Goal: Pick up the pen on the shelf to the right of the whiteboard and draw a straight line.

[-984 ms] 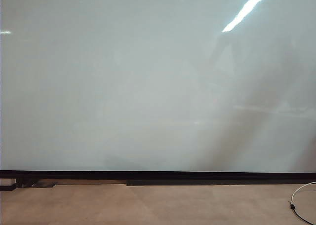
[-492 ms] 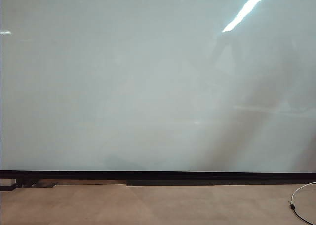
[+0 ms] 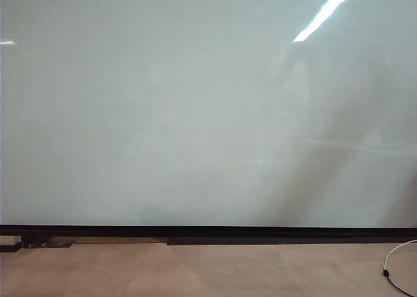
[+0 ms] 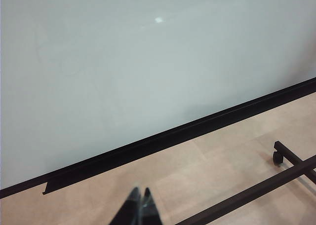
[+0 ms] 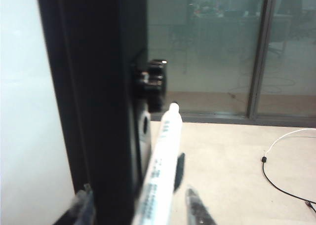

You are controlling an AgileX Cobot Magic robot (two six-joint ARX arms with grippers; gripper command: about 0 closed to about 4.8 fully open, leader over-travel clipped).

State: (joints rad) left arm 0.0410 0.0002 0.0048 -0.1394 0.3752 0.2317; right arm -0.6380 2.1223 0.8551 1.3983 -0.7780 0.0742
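The pen (image 5: 160, 175) is blurred, its lower end cut off at the picture's edge between the right gripper (image 5: 139, 205) fingers. Only the left gripper (image 4: 139, 210) tips show. The whiteboard (image 3: 195, 101) overruns the exterior view.

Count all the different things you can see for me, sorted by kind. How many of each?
Whiteboard: 1
Pen, standing between the right gripper's spread fingers: 1
Grippers: 2, counting the left gripper, shut above the floor
White cable on the floor: 1
Total: 5
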